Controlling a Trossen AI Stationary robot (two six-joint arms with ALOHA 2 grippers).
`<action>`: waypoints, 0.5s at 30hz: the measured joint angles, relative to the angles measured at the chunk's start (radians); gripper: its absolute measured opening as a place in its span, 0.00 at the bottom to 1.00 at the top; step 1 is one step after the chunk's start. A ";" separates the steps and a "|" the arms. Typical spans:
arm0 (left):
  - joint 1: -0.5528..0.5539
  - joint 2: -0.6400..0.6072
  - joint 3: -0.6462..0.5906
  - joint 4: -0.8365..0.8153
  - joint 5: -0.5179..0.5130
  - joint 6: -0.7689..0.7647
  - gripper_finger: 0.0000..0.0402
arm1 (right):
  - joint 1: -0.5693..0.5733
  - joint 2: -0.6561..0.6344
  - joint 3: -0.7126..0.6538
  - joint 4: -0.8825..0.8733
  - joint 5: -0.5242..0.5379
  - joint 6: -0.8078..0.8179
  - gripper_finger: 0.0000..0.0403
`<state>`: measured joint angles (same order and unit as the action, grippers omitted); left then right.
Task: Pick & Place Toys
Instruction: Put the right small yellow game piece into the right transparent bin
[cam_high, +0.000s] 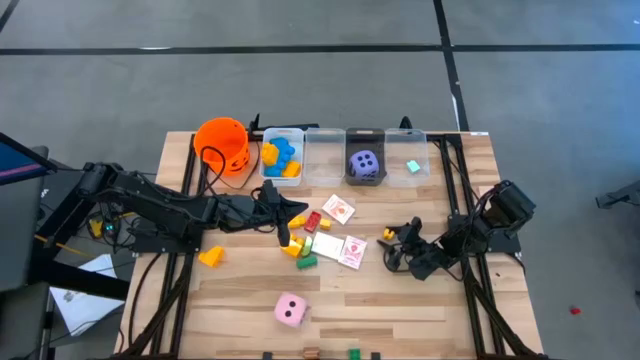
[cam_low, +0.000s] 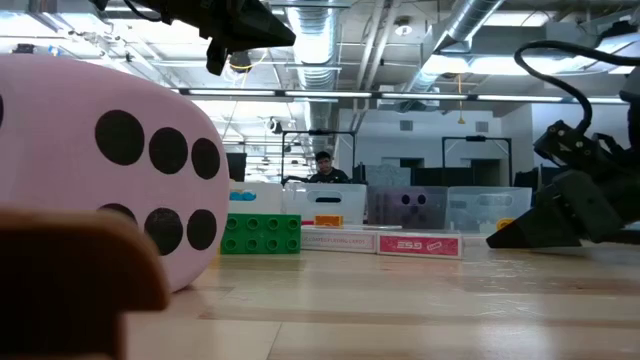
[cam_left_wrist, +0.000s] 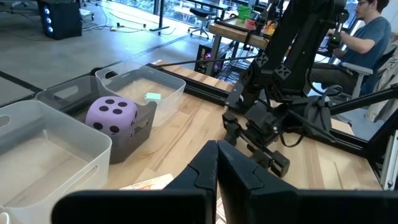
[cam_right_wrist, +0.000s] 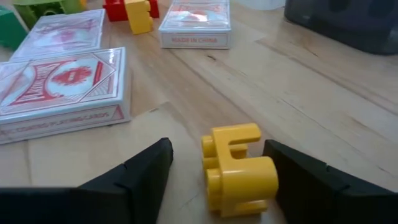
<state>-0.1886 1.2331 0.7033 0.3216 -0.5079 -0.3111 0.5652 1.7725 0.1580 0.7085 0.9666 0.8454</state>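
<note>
A yellow block (cam_right_wrist: 239, 171) lies on the table between the fingers of my right gripper (cam_right_wrist: 216, 144), which is open and low over the table's right half (cam_high: 397, 240). My left gripper (cam_left_wrist: 217, 177) is shut with nothing in it and hovers above the middle of the table (cam_high: 288, 212). Pink-and-white card packs (cam_high: 339, 208) (cam_right_wrist: 59, 84) and red (cam_high: 312, 222), yellow (cam_high: 295, 245) and green (cam_high: 306, 262) blocks lie at the centre. A pink die (cam_high: 290, 311) sits near the front edge. A purple die (cam_left_wrist: 111, 116) rests in a dark bin. My right gripper's fingers stand on either side of the yellow block, coming in low and slanting down from the table's right. One finger (cam_right_wrist: 298, 177) is very near the block's rounded end (cam_right_wrist: 270, 177); whether it touches, I cannot tell. The block lies on the table.
An orange bucket (cam_high: 222, 145) and a row of bins (cam_high: 325, 150) line the far edge; the leftmost bin holds blue and yellow blocks (cam_high: 280, 158). Another yellow block (cam_high: 210, 257) lies at the left. Free wood shows at the front right. A person sits beyond the table (cam_left_wrist: 364, 37).
</note>
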 joint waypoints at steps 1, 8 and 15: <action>0.000 0.000 0.000 -0.001 0.000 0.000 0.00 | -0.001 0.000 -0.001 -0.002 0.001 0.000 0.60; 0.000 0.000 0.000 -0.006 0.000 0.000 0.00 | -0.015 0.000 -0.004 0.005 0.023 0.044 0.29; 0.000 0.000 0.000 -0.007 -0.002 0.000 0.00 | -0.075 -0.117 -0.004 0.146 0.066 -0.099 0.22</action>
<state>-0.1886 1.2335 0.7033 0.3149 -0.5095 -0.3115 0.4898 1.6559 0.1535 0.8549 1.0324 0.7463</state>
